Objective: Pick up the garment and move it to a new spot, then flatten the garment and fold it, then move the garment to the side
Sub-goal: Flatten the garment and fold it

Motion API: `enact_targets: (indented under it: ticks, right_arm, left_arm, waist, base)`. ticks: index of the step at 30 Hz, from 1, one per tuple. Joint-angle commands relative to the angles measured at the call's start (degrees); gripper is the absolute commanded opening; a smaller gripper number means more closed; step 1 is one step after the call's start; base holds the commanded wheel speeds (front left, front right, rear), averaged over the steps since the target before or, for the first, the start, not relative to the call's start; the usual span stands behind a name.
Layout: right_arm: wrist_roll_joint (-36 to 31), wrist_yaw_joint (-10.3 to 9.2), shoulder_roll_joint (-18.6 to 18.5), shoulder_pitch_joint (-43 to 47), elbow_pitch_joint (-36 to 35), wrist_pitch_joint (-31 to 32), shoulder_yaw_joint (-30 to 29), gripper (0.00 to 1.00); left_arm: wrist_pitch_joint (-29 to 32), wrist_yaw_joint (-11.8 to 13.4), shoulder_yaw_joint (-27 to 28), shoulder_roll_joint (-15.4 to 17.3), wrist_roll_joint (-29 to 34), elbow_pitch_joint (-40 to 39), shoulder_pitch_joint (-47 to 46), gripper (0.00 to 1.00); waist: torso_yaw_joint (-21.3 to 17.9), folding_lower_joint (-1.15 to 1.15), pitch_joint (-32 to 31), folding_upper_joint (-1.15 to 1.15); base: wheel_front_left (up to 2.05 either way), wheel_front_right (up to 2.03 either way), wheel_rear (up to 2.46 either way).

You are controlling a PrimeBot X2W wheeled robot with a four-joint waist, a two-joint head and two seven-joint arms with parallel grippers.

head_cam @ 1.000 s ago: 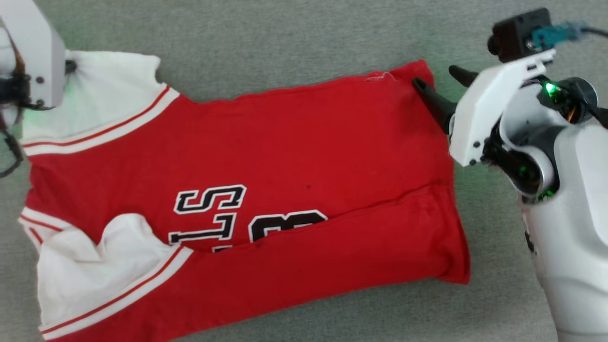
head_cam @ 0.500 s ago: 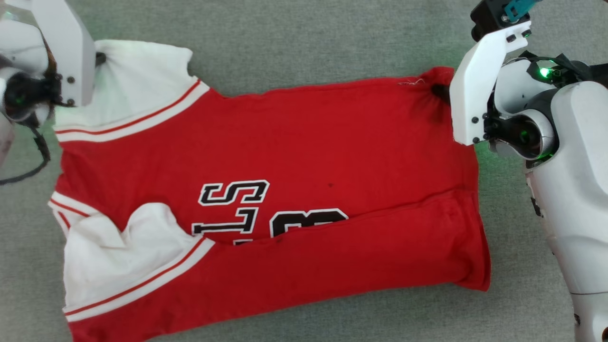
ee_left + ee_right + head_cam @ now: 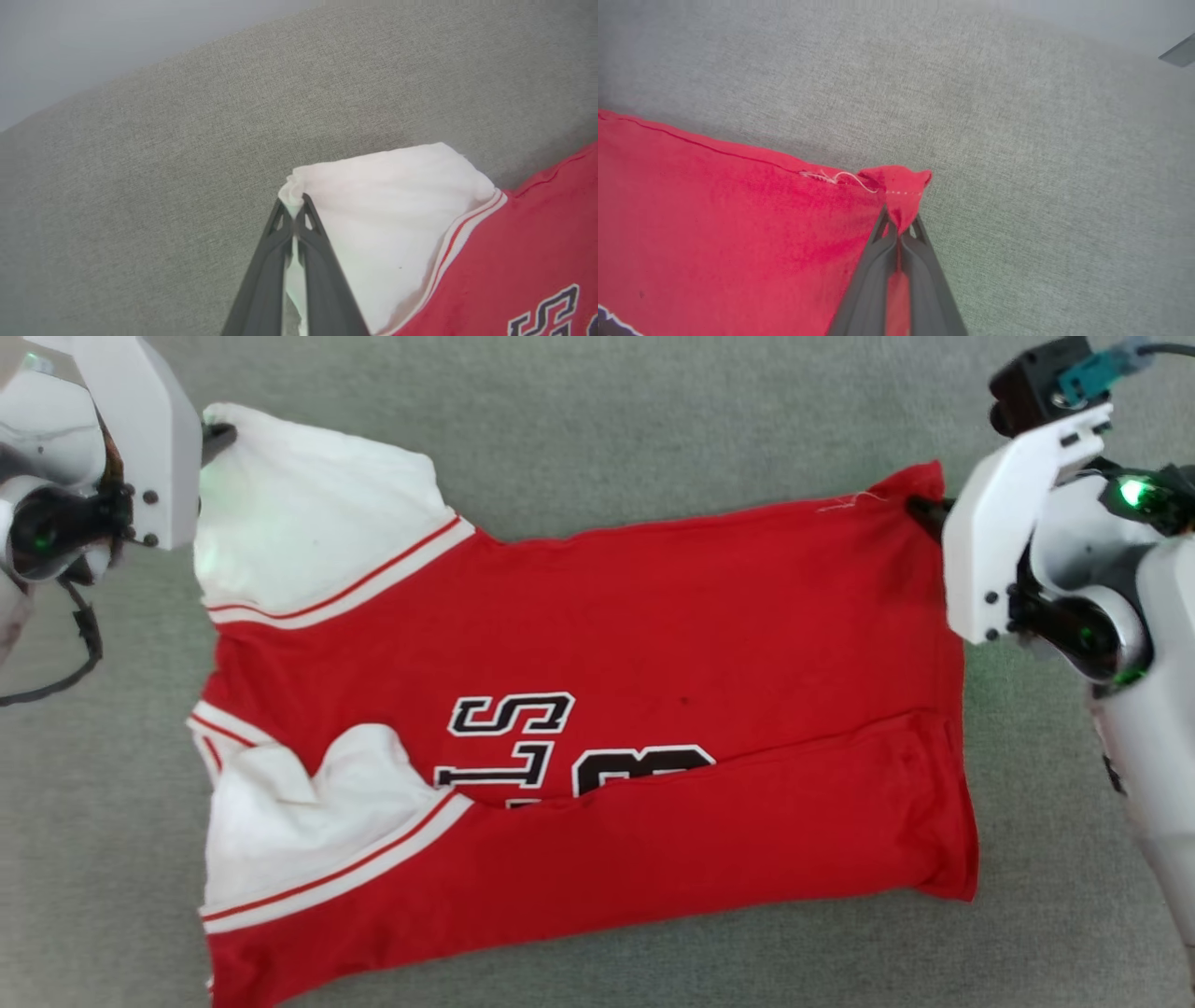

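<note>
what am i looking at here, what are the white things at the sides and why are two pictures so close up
This is a two-armed wheeled robot folding clothes. The wide picture comes from a camera on its head, looking down at a grey fabric surface. The white shapes at the sides are its left arm and right arm. On the surface lies a red jersey with white sleeves and black lettering, its near edge already folded over. The two close-ups come from a camera on each wrist, looking along that arm's two dark fingers. The left fingers are shut on the tip of a white sleeve; the right fingers are shut on a red bottom corner. So it grips the jersey's far edge at both ends.
</note>
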Motion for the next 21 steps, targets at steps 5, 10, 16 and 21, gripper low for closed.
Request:
enact_targets:
  ticks: [5, 10, 16, 21]
  right_arm:
    - [1.9, -0.09, -3.2, 5.0, -6.5, 0.2, 0.6, 0.0]
    - [3.4, -0.09, -6.2, 11.0, -13.3, 2.3, -0.6, 0.0]
    - [4.4, -0.09, -8.4, 20.4, -21.1, 5.6, -4.5, 0.0]
    - [5.0, -0.09, -7.7, 29.0, -25.5, 7.7, -9.2, 0.0]
  left_arm:
    - [-0.3, -0.1, -0.6, 2.5, -0.9, -5.2, 1.8, 0.0]
    - [0.0, 2.6, -1.0, 5.9, -1.2, -13.4, 4.8, 0.0]
    - [0.7, 10.1, -1.8, 12.4, -2.1, -29.4, 10.7, 0.0]
    - [0.8, 17.4, -3.3, 18.0, -3.0, -43.3, 16.7, 0.0]
  waist:
    - [3.2, 0.0, -4.7, 0.0]
    - [4.6, 0.0, -7.0, 0.0]
    - [5.9, 0.0, -8.4, 0.0]
    - [6.4, 0.0, -9.0, 0.0]
  base:
    - [0.0, 0.0, 0.0]
    - [0.0, 0.0, 0.0]
    - [0.0, 0.0, 0.0]
    - [0.0, 0.0, 0.0]
